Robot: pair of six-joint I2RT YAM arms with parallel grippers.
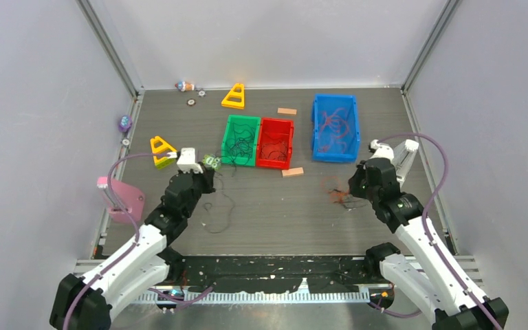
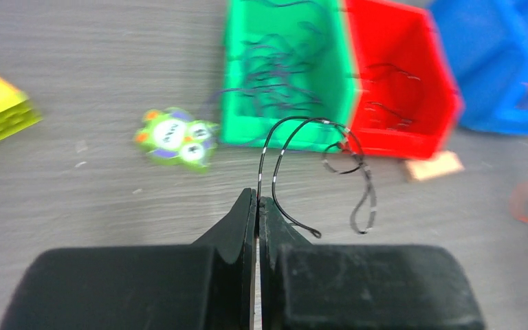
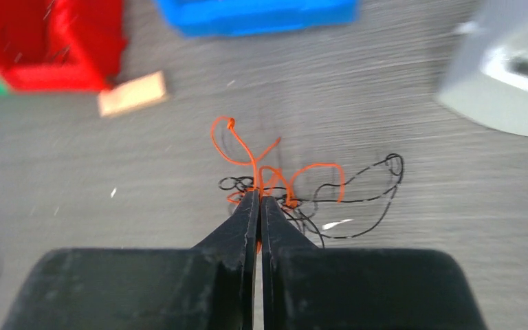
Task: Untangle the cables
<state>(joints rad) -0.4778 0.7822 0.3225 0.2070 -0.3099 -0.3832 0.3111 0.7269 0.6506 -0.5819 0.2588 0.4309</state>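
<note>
Cables point(image 3: 269, 172): thin, floppy orange and black loops

Left gripper point(image 2: 257, 203) pinched tight on a dark cable point(image 2: 265, 146) looping forward from its tips. Green bin point(image 2: 244, 128) directly ahead, and red bin point(image 2: 412, 141) ahead-right, adjoining it.

Orange-red + blk cable clump point(image 3: 275, 180); blk cable strand point(image 2: 275, 155) w/ pale bands. Plain green bin point(image 1: 242, 118), red bin point(image 1: 276, 122) at its 3 o'clock, blue bin point(image 1: 315, 130) further toward 3. Grey table point(image 1: 282, 213), fine streaks. Both blk: left gripper point(image 2: 256, 199), right gripper point(image 3: 259, 199).
</note>
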